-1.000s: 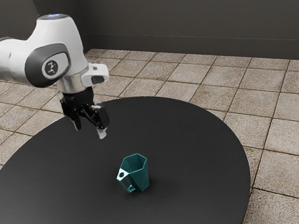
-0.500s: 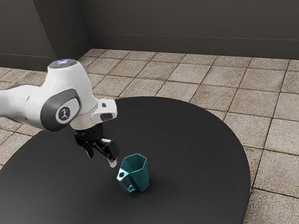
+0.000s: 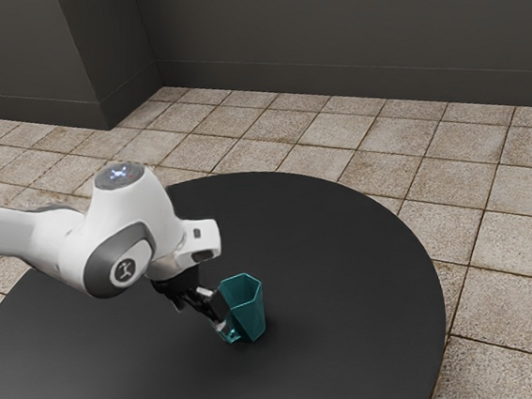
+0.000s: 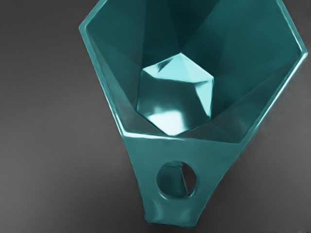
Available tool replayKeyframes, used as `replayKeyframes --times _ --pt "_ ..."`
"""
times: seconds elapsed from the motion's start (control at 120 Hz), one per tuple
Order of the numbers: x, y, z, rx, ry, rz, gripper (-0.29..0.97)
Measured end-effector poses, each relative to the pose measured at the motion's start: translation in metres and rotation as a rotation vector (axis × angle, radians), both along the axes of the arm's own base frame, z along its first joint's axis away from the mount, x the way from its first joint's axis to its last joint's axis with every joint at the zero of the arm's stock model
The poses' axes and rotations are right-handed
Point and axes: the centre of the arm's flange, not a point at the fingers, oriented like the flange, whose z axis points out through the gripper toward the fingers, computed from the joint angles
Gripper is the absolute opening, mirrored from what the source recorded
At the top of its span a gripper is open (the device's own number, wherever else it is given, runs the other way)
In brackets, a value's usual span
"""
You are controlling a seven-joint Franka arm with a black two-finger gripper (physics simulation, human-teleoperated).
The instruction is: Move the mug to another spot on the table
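Plainly, the mug [image 3: 248,305] stands upright, handle toward the gripper [image 3: 219,324].

- Mug [image 3: 246,305]: teal all over. Inner walls are darker teal and the inner bottom is a paler, glossy turquoise.
- Table [image 3: 349,276]: uniform matt black, with a faint grey sheen by the mug.
- Arm [image 3: 119,234]: white shell with a dark grey joint cap that bears a small white mark.
- Gripper [image 3: 220,325]: black.
- Floor [image 3: 491,187]: mottled beige-brown square tiles in a grid of dark grout lines.
- Wall [image 3: 342,13]: plain dark grey.
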Motion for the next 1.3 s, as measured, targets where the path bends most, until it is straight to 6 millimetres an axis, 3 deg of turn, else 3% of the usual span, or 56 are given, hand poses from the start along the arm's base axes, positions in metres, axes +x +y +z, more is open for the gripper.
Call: replayKeyframes --times 0.4,0.717,1.3 --pt "-0.021 -0.011 -0.026 -0.028 -0.155 -0.013 0.68" --pt "-0.014 -0.015 -0.037 -0.051 -0.252 -0.041 0.64" --pt "-0.011 -0.020 -0.049 -0.066 -0.283 -0.063 0.30"
